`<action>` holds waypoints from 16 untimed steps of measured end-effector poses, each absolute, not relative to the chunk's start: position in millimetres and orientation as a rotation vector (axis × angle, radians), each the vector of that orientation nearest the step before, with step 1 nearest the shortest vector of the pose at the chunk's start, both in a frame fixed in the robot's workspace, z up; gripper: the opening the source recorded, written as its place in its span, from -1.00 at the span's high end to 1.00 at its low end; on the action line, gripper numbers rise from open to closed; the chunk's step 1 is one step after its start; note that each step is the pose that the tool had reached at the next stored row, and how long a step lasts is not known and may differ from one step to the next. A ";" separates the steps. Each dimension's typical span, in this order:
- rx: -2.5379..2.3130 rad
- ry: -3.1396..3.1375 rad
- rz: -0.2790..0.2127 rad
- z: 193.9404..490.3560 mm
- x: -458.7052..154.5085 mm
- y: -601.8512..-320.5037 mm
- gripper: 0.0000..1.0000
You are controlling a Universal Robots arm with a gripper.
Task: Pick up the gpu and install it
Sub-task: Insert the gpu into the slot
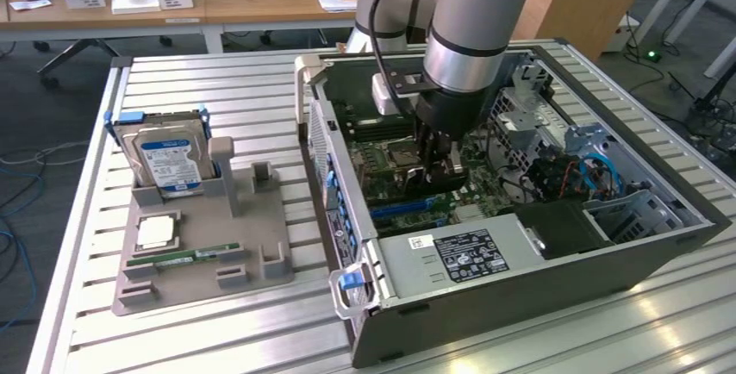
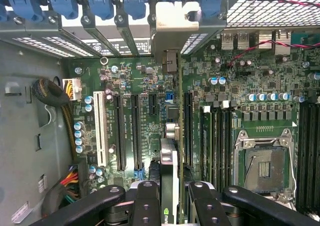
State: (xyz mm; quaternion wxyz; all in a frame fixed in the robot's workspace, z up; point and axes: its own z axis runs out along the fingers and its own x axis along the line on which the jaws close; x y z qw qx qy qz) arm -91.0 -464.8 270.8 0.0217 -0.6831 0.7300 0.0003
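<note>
Open computer case (image 1: 644, 245) lies on its side along the slatted surface's (image 1: 230, 81) edge at the exterior view's right. Inside, fingers (image 2: 145, 201) clamp the gpu (image 2: 169, 161) edge-down over the motherboard's (image 2: 130, 76) slots, apparently to line it up.

One gpu (image 2: 169, 171). One open computer case (image 1: 540, 292). One hard drive (image 1: 167, 160). One processor chip (image 1: 155, 232). One memory stick (image 1: 184, 257). One grey holder tray (image 1: 271, 234). One robot arm (image 1: 471, 38).

High oblique exterior; close wrist above motherboard (image 2: 260, 81)
</note>
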 end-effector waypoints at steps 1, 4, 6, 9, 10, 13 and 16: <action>-2.117 2.262 0.001 270.8 -91.3 -464.7 0.47; -2.117 2.262 0.001 270.7 -91.7 -464.7 0.47; -2.117 2.262 0.001 270.7 -91.9 -464.7 0.47; -2.117 2.263 0.000 270.5 -92.2 -464.7 0.47; -2.117 2.263 0.000 270.5 -92.6 -464.7 0.47; -2.118 2.263 0.000 270.3 -93.4 -464.7 0.47; -2.119 2.262 -0.001 270.3 -93.5 -464.7 0.47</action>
